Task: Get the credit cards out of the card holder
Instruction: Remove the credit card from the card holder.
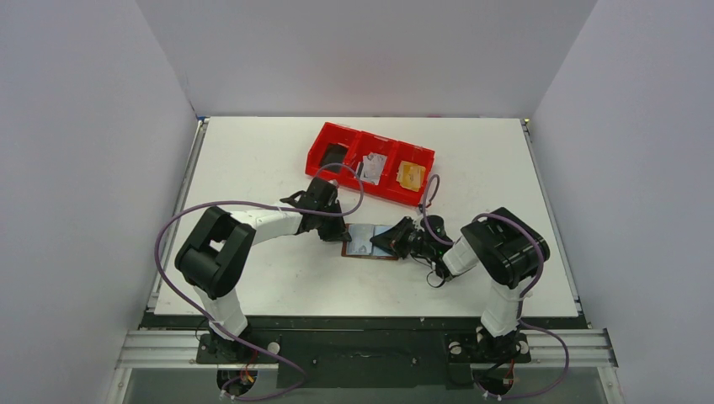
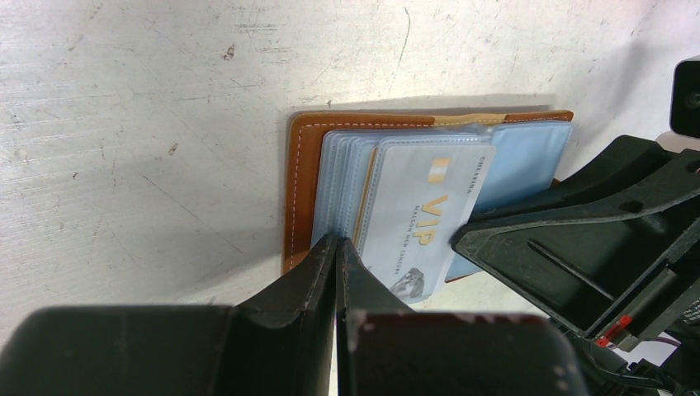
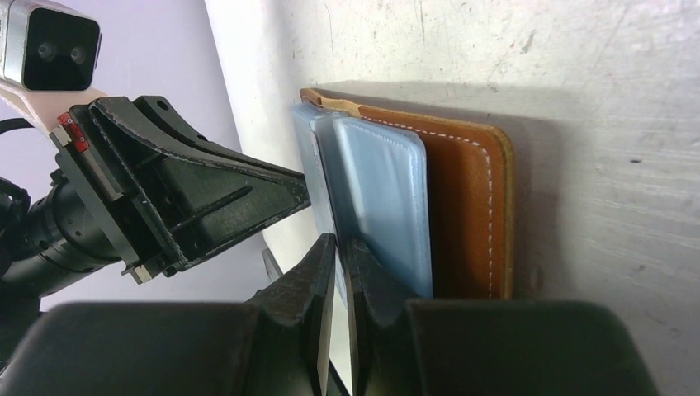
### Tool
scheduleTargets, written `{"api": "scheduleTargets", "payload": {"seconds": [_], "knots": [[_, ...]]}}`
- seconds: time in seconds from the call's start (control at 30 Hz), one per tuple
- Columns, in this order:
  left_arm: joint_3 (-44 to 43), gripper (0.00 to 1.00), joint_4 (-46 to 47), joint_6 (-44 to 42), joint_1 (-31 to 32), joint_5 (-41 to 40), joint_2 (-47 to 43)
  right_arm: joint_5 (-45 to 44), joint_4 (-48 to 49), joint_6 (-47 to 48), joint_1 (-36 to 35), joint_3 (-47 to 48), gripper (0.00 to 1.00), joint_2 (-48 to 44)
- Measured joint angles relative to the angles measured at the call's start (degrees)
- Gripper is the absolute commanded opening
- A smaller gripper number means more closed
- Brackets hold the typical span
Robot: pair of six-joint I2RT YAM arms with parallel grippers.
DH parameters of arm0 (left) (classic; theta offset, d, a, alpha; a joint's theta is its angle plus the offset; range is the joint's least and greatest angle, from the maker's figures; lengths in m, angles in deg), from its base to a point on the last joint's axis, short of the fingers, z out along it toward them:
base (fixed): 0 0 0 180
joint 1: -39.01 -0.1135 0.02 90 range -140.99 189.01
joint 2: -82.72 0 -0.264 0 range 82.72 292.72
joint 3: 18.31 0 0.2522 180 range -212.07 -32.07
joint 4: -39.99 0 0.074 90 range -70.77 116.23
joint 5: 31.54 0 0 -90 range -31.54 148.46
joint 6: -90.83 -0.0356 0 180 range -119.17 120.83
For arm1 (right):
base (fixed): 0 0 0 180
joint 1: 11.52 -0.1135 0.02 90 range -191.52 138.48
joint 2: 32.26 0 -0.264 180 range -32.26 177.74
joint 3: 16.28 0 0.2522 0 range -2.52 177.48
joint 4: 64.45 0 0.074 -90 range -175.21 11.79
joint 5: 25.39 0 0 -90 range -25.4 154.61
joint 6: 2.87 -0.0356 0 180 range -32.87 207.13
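The card holder point(image 1: 370, 241) lies open on the worktop point(image 1: 253, 160) between both arms, near the red tray point(image 1: 321, 145), with a light blue card point(image 2: 421, 214) in its plastic sleeves point(image 2: 342, 173). The left tool point(image 2: 338, 247) is closed, tips at the sleeves' edge. The right tool point(image 3: 340, 247) is nearly closed at a sleeve; I cannot tell whether it pinches it

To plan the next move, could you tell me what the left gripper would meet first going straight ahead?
Probably the clear sleeves of the card holder: the left gripper points its shut fingers at their near edge, the VIP card just beside. Height above them is unclear.
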State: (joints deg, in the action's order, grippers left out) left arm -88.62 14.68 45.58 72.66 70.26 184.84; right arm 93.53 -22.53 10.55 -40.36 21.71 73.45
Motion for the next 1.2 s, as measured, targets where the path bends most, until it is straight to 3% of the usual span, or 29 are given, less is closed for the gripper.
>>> {"api": "scheduleTargets", "payload": {"seconds": [0.13,0.4,0.87,1.2], "knots": [[0.04,0.0,0.04,0.0,0.0,0.0,0.0,-0.02,-0.11,0.37,-0.04,0.09,0.0,0.0],[0.07,0.0,0.17,0.0,0.0,0.0,0.0,-0.2,-1.73,1.57,-0.02,0.09,0.0,-0.55],[0.59,0.0,1.09,0.0,0.0,0.07,-0.07,-3.02,-15.78,10.34,1.33,0.09,0.0,-9.46],[0.96,0.0,1.86,0.02,0.0,0.35,-0.15,-3.15,-17.94,12.39,2.58,-0.57,0.0,-10.71]]}}
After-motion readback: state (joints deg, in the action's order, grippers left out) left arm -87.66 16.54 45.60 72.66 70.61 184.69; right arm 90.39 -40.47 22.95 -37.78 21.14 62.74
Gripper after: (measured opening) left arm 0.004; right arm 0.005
